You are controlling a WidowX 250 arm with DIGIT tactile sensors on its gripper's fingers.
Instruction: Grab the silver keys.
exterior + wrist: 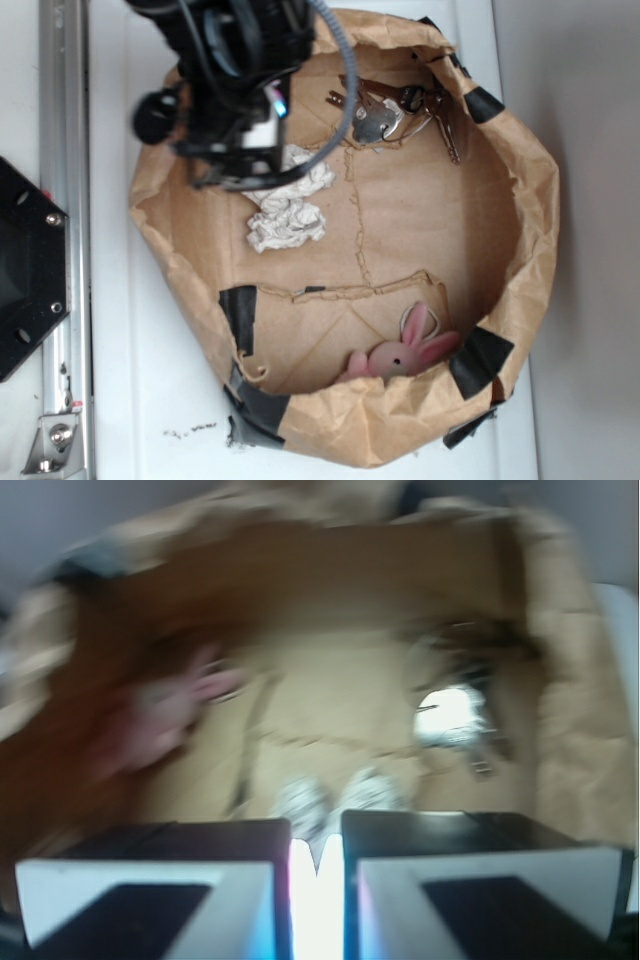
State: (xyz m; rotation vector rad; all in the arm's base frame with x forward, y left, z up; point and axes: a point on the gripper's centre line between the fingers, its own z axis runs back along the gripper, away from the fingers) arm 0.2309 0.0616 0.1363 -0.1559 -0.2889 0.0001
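The silver keys (383,113) lie on the floor of a brown paper bin (520,210), near its top rim; the shiny bunch has dark clip parts. In the blurred wrist view the silver keys (450,712) glint at the right, well ahead of the fingers. My gripper (240,160) hangs over the bin's upper-left part, left of the keys and apart from them, above a crumpled white paper wad (288,210). In the wrist view my gripper (316,830) shows two dark fingers (200,850) with only a thin slit between them and nothing held.
A pink plush bunny (405,352) lies by the bin's lower wall, and in the wrist view the bunny (165,715) is a pink blur at the left. Black tape patches (240,312) hold the raised paper walls. A metal rail (62,230) runs along the left.
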